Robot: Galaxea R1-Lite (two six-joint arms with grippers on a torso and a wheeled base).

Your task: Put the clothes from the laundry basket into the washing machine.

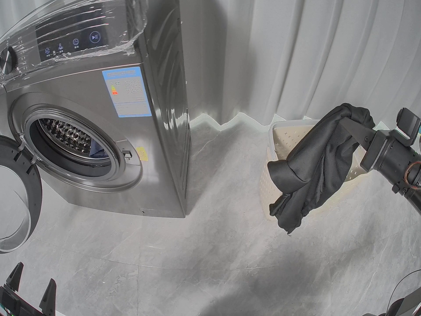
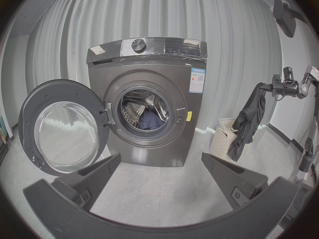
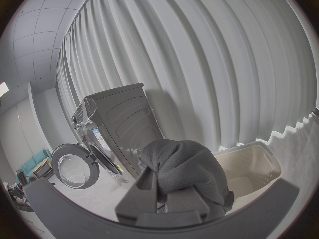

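A dark grey garment (image 1: 315, 163) hangs from my right gripper (image 1: 351, 126), which is shut on its top end above the cream laundry basket (image 1: 285, 141). In the right wrist view the cloth (image 3: 186, 170) bunches over the fingers (image 3: 139, 193), with the basket (image 3: 252, 170) behind. The grey washing machine (image 1: 101, 110) stands at the left with its round door (image 1: 13, 198) swung open. A blue garment (image 2: 149, 120) lies inside the drum (image 2: 144, 112). My left gripper (image 1: 30, 288) sits low at the near left, open, nothing between its fingers (image 2: 93, 176). From the left wrist view the hanging garment (image 2: 247, 120) shows at the right.
White curtains (image 1: 307, 44) run along the back wall behind the machine and basket. Bare grey tile floor (image 1: 210, 242) stretches between the machine and the basket. The open door juts out toward my left gripper.
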